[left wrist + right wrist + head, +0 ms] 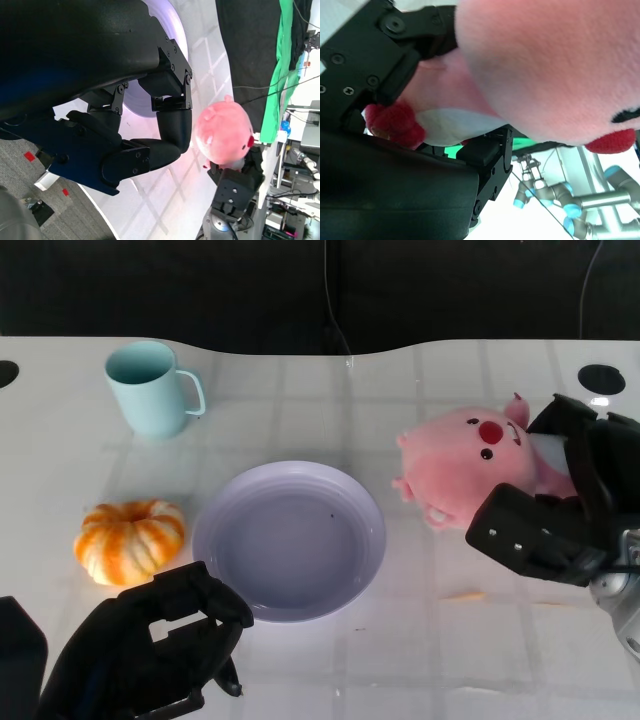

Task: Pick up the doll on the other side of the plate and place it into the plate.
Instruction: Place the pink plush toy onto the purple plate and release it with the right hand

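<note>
Grasp step: right robot hand [560,505] holds the pink doll [465,465], still right of plate [215,540]. Left robot hand [160,655] curled, holding nothing. Next: lift, carry left over plate, release.

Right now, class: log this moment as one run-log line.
right hand: grips pink doll | doll: beside plate | left hand: holds nothing

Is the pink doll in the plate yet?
No, the pink doll is beside the plate, with the right hand around it.
</note>
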